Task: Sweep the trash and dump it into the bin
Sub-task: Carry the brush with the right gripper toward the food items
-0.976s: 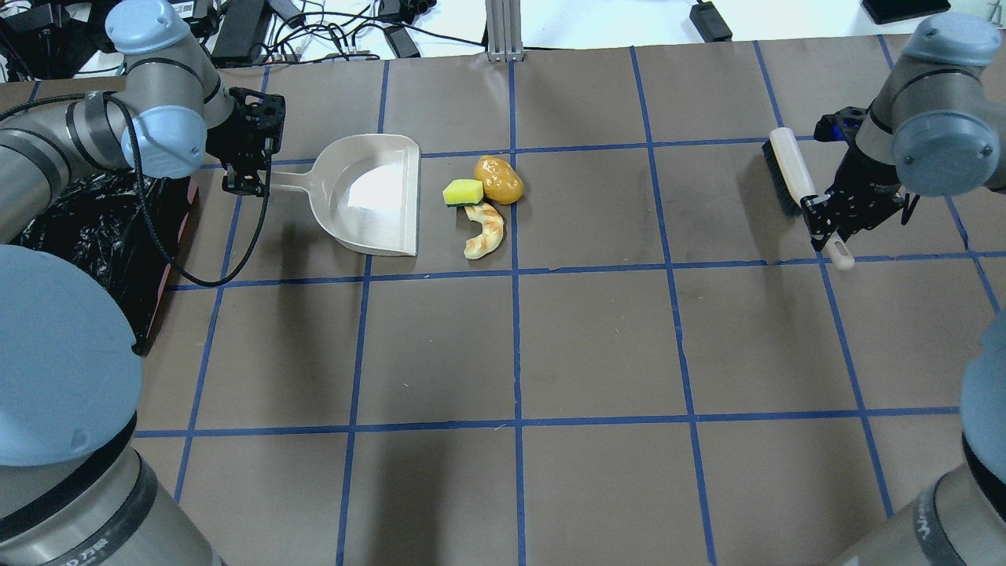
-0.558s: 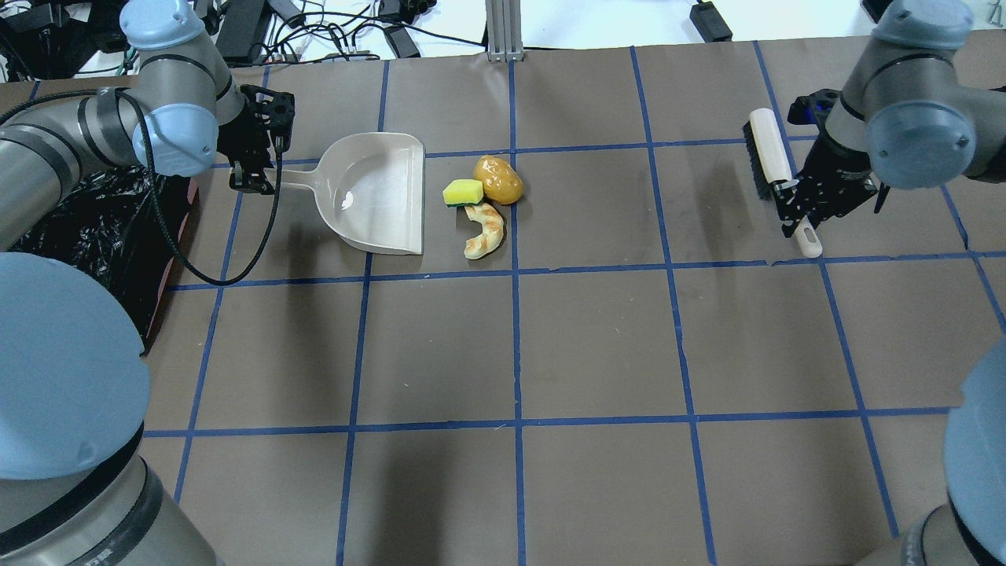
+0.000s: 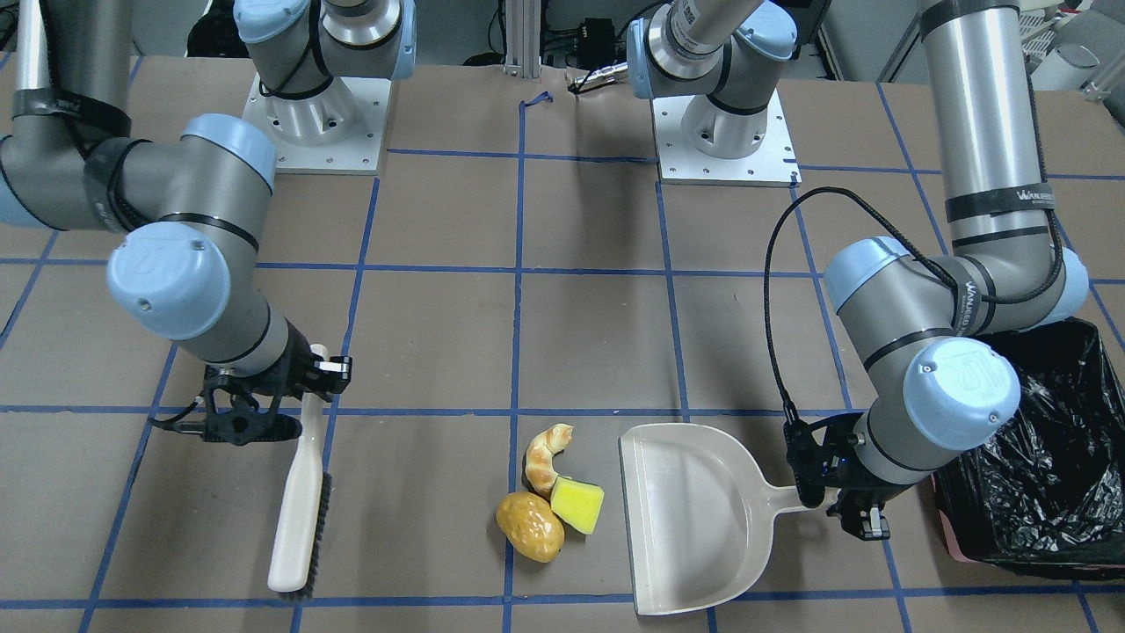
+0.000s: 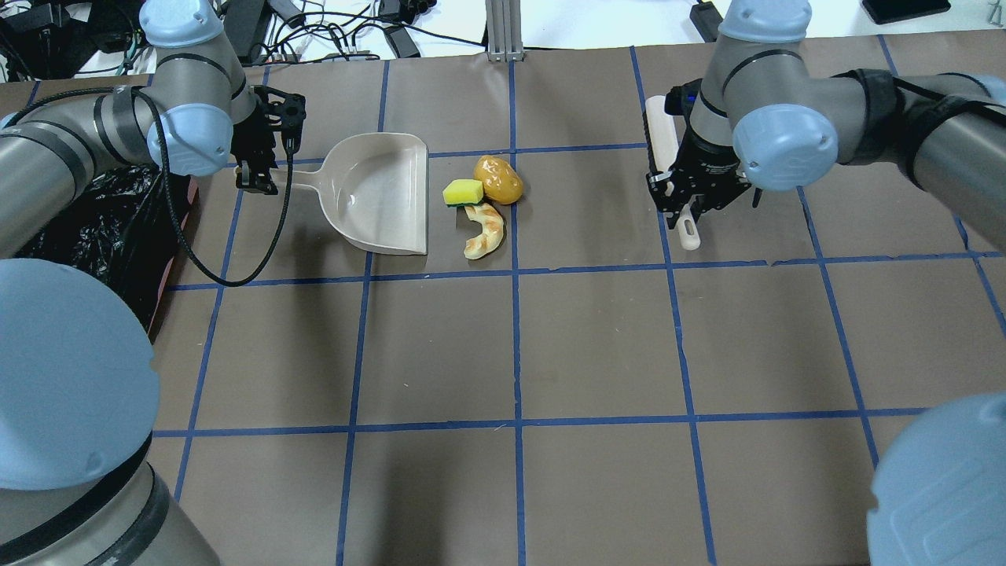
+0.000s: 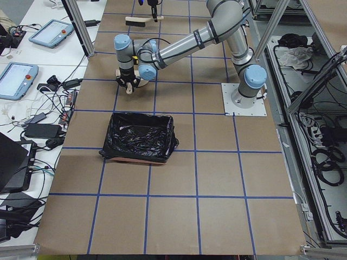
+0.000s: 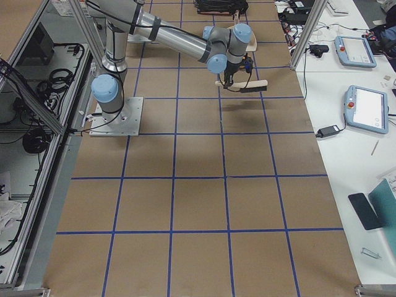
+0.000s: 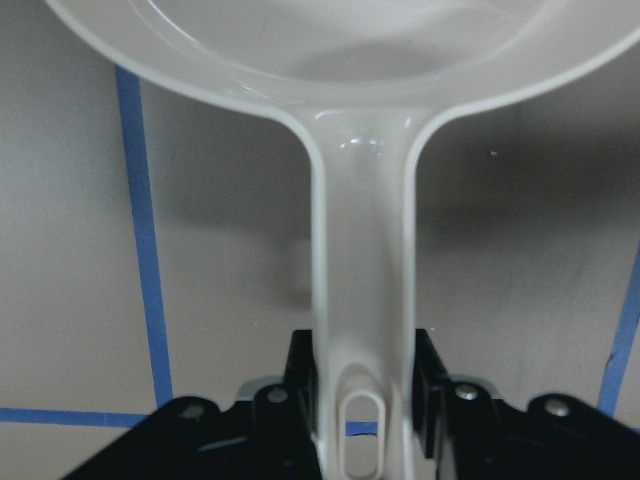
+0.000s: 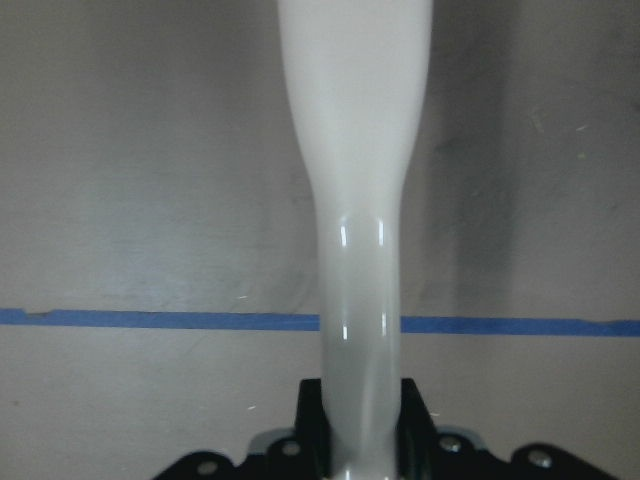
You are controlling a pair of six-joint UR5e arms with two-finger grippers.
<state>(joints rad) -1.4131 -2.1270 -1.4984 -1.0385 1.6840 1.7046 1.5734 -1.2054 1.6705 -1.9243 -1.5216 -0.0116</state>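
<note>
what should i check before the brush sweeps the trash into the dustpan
1. Right hand shut on brush handle: ok
2. Left hand shut on dustpan handle: ok
3. Dustpan mouth faces the sponge, potato and croissant: ok
4. Dustpan lip flat on the table: cannot tell
5. Brush on the far side of those three from the dustpan: ok
6. Bin open, liner in: ok
</note>
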